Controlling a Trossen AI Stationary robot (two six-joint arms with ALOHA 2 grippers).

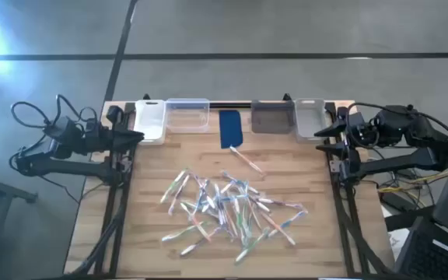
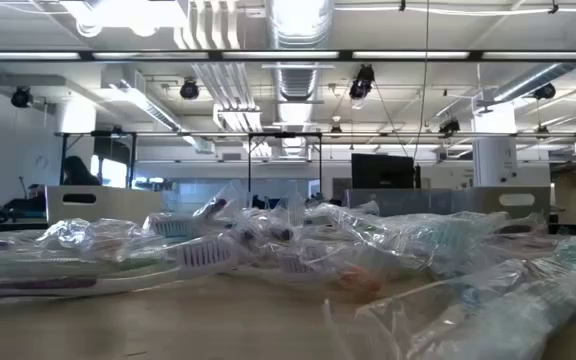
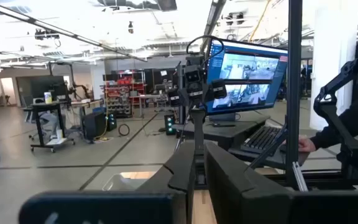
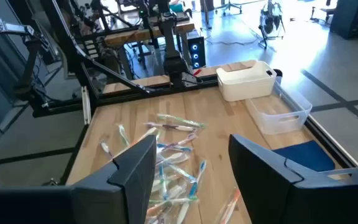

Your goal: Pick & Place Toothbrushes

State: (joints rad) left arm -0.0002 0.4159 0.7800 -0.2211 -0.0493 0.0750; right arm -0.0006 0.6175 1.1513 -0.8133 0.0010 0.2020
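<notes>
A wide workshop hall is stretching out behind my wooden table (image 1: 154,179), ceiling lights glaring over desks and monitors, and across the back edge of the boards a row of bins is lying either side of a dark blue pad (image 1: 231,128), which I am taking as my landmark: a white bin (image 1: 149,120) and a clear bin (image 1: 187,117) on one side of it, a grey bin (image 1: 273,118) and a pale bin (image 1: 309,117) on the other. The toothbrushes (image 1: 228,210) are lying in a loose, crisscrossed heap well in front of the pad, toward the near edge, and one stray toothbrush (image 1: 246,160) is sitting just in front of the pad, apart from the heap. In the low view each one is looking sealed in a crinkly clear wrapper, so I am judging them light and stiff along the handle but slippery on the outside, apt to skid or pull a neighbour along. I am reckoning the best hold is across the middle of a handle, on a brush lying at the edge of the heap or on the stray one. My left gripper (image 1: 136,135) is waiting at the table's edge beyond the white bin, fingers (image 3: 185,177) pressed nearly together and carrying nothing. My right gripper (image 1: 323,131) is hovering at the opposite edge by the pale bin, its fingers (image 4: 132,165) standing well apart and empty.
</notes>
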